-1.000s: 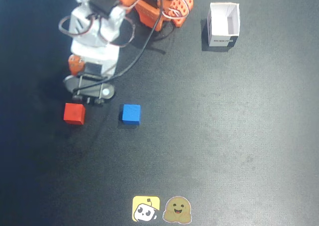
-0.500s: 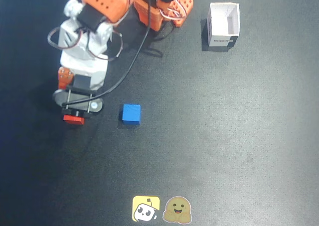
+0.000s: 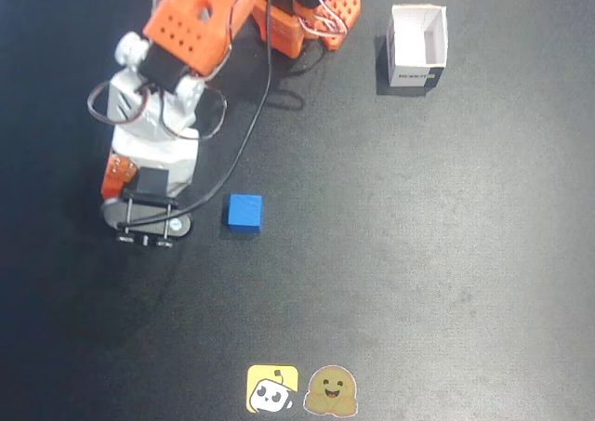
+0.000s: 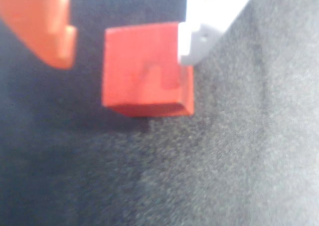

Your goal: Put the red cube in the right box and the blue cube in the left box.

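Note:
In the wrist view the red cube [image 4: 144,71] sits on the black table below my jaws. The white finger [image 4: 199,36] is above its right side. The orange finger [image 4: 47,29] stands a little apart from its left side. My gripper [image 4: 127,54] is open above the cube. In the fixed view the gripper [image 3: 144,218] points down at the left and hides the red cube. The blue cube [image 3: 244,213] lies just right of it. One white box [image 3: 416,46] with a black label stands open at the back right. The other box is out of view.
The arm's orange base [image 3: 311,12] and its black cable [image 3: 251,128] are at the back centre of the black table [image 3: 418,254]. Two small stickers [image 3: 302,390] lie near the front edge.

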Controlling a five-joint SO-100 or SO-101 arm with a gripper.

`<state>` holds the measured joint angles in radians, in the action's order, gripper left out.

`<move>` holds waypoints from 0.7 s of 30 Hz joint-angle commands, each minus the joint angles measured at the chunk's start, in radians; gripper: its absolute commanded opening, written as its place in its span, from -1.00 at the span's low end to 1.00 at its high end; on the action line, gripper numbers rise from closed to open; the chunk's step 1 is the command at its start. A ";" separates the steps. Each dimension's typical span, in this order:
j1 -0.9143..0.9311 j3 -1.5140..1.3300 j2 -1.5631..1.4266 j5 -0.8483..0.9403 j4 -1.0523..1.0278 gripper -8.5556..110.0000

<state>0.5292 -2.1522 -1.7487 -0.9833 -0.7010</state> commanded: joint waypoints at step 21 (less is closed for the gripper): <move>-0.003 0.000 0.021 0.014 0.106 -0.47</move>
<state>0.5415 -2.1660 -1.6598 -0.9633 -0.5737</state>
